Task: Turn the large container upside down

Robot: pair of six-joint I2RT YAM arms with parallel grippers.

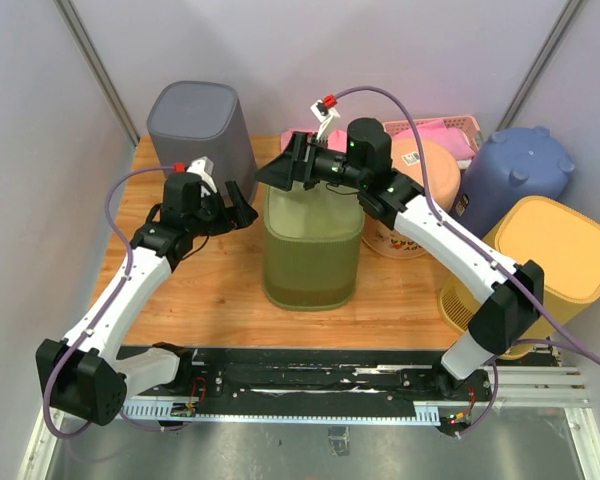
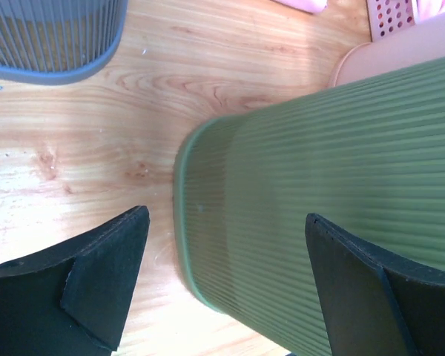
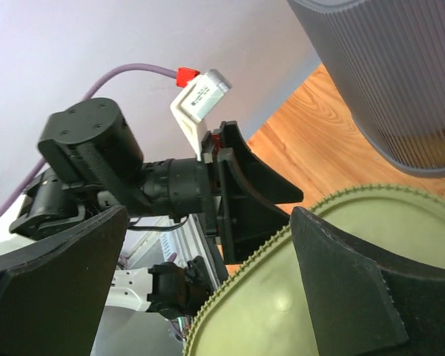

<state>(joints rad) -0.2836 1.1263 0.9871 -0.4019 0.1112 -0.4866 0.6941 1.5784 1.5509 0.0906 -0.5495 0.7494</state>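
Observation:
The large green ribbed container stands in the middle of the wooden table. A flat closed face with a toothed edge points up, as the right wrist view shows. In the left wrist view its thicker rim rests against the wood. My left gripper is open and empty beside the container's upper left side, its jaws spread toward the ribbed wall without touching it. My right gripper is open and empty over the container's far top edge, with one finger above the flat face.
A grey ribbed bin stands at the back left, close behind the left gripper. At the right are a peach container, a pink basket, a blue bin and a yellow bin.

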